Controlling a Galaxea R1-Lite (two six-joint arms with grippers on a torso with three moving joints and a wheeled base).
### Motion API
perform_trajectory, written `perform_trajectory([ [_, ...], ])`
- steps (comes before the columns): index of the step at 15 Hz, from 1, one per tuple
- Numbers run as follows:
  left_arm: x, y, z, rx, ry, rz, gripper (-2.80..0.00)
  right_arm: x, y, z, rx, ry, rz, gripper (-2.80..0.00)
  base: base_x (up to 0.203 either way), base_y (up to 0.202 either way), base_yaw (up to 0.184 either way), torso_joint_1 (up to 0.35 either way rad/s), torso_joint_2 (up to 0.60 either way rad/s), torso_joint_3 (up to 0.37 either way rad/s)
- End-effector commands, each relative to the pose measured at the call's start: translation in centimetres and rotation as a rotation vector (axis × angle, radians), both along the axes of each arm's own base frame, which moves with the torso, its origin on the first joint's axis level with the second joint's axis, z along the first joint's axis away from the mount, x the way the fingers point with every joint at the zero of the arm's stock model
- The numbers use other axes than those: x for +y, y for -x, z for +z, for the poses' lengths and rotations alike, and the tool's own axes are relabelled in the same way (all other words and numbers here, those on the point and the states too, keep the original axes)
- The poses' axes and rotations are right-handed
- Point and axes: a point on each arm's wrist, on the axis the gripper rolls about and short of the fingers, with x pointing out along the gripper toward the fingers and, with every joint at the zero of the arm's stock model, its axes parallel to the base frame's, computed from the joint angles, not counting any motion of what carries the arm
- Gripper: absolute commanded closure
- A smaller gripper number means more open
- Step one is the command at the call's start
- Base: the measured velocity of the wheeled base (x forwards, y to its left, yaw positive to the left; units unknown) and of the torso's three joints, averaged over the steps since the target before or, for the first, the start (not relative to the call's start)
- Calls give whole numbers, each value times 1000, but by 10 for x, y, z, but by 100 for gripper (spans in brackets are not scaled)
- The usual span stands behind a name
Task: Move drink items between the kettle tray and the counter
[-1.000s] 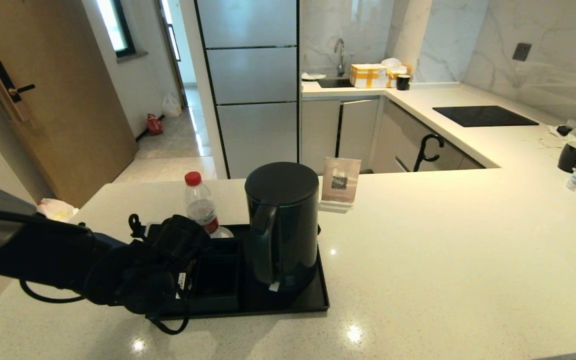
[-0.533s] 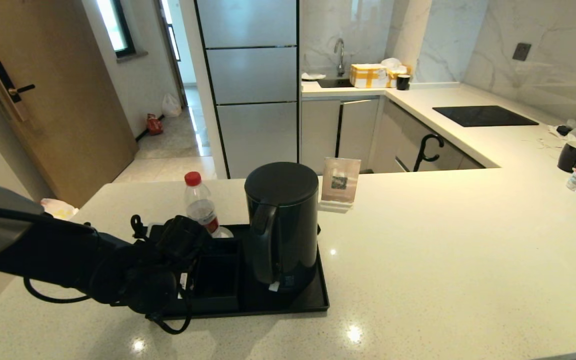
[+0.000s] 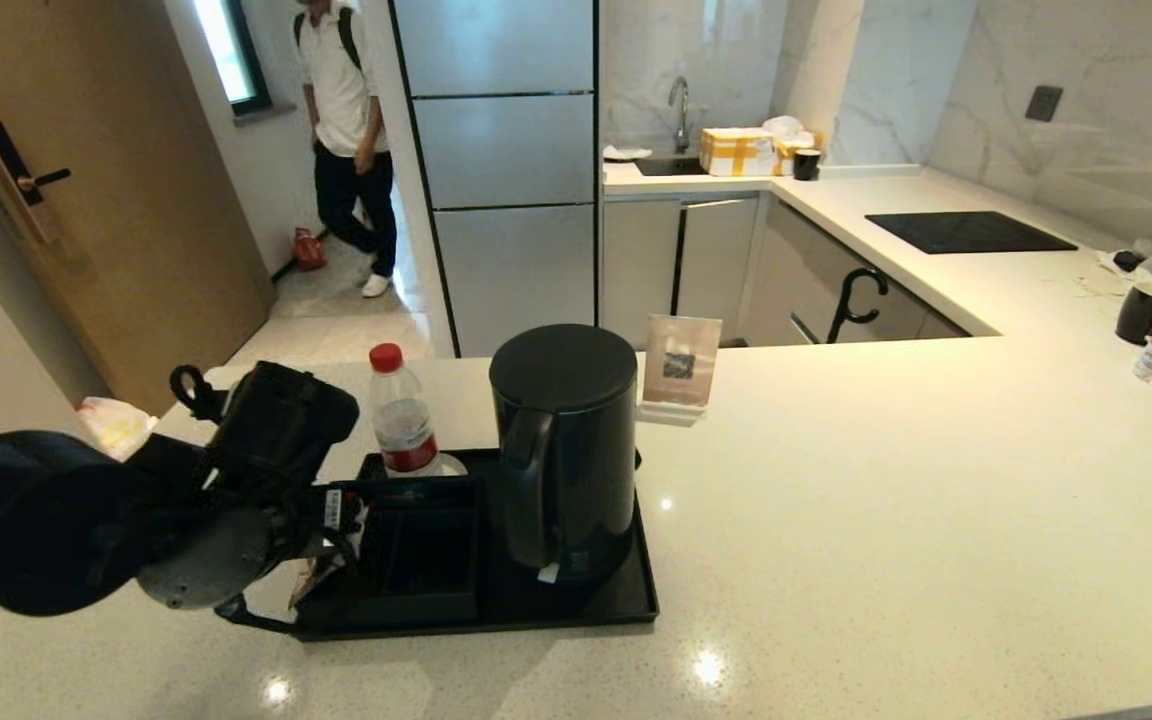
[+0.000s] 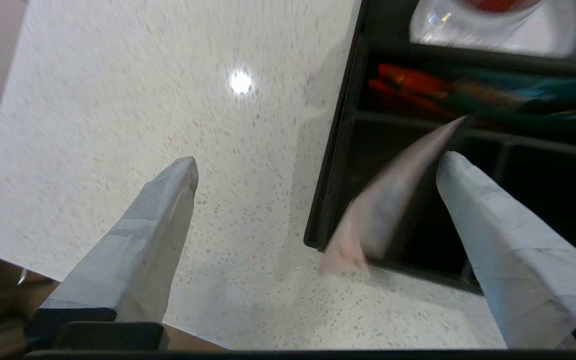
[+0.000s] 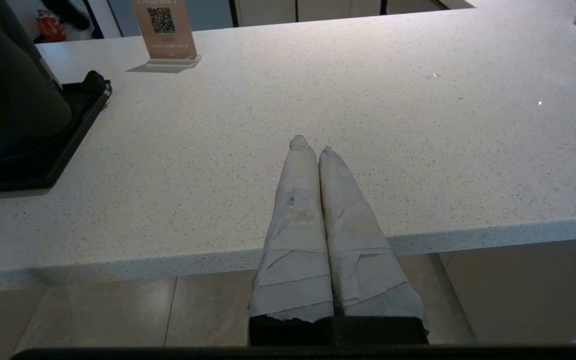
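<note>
Beside the shallow black kettle tray [image 3: 536, 610], the left gripper [image 4: 318, 170], jaws wide open, is dropping a pale-pink tea sachet [image 4: 383, 210]; next, clearing away.

Black kettle [image 3: 564, 455] upright on tray [image 3: 626, 604], pink sachet [image 4: 383, 210] tilted

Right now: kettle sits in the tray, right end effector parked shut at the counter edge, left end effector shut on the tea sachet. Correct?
Not quite. The left end effector is open: the left wrist view shows its fingers spread wide, the tea sachet unclamped beside one. Kettle and right end effector are as stated.
</note>
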Motion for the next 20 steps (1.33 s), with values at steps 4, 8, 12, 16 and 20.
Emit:
perform_trajectory([
  [4, 10, 31, 25, -46, 45, -50, -280, 0, 0, 0, 3, 0, 1, 0, 0, 0, 0, 0, 0, 0],
  [8, 11, 33, 29, -60, 53, -50, -280, 0, 0, 0, 1, 0, 1, 0, 0, 0, 0, 0, 0, 0],
  [12, 26, 68, 59, -155, 159, -111, -280, 0, 0, 0, 3, 0, 1, 0, 0, 0, 0, 0, 0, 0],
  [16, 50, 123, 69, -132, 237, -233, -280, 0, 0, 0, 3, 0, 1, 0, 0, 0, 0, 0, 0, 0],
  [20, 60, 141, 61, -130, 203, -253, 0, 0, 0, 0, 1, 0, 1, 0, 0, 0, 0, 0, 0, 0],
])
